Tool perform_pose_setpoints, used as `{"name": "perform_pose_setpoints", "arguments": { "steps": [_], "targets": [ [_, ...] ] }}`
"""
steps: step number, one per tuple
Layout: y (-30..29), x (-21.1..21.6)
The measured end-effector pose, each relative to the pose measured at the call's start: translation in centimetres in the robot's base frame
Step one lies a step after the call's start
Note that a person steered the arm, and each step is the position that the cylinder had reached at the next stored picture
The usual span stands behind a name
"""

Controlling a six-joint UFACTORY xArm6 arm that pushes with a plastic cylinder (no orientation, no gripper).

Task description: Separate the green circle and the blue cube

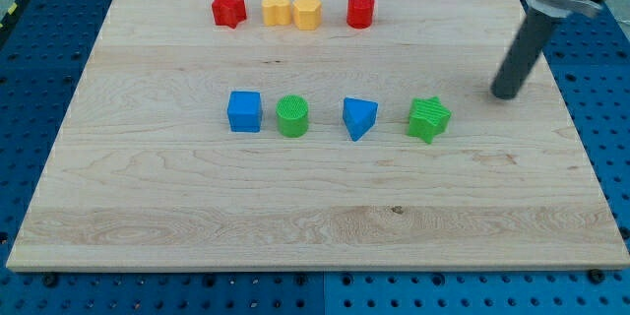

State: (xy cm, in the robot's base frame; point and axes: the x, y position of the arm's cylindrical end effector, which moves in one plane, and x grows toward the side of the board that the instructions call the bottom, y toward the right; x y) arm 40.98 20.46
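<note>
The blue cube (244, 111) sits left of the board's middle. The green circle (292, 116) stands just to its right, a small gap between them. My tip (507, 94) rests on the board at the view's right, far from both blocks and right of the green star (429, 119).
A blue triangle (358, 118) lies between the green circle and the green star. Along the view's top stand a red star (228, 8), two yellow blocks (276, 9) (307, 12) side by side, and a red cylinder (360, 10). The wooden board (315, 236) lies on a blue pegboard.
</note>
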Motion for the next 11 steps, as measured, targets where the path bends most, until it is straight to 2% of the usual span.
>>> {"name": "perform_pose_setpoints", "arguments": {
  "steps": [2, 3, 4, 7, 8, 9, 11],
  "targets": [
    [-13.1, 0.0],
    [-15.2, 0.3],
    [-16.5, 2.4],
    [-16.8, 7.4],
    [-18.6, 7.5],
    [-23.2, 7.5],
    [-25.6, 7.2]
  ]
}}
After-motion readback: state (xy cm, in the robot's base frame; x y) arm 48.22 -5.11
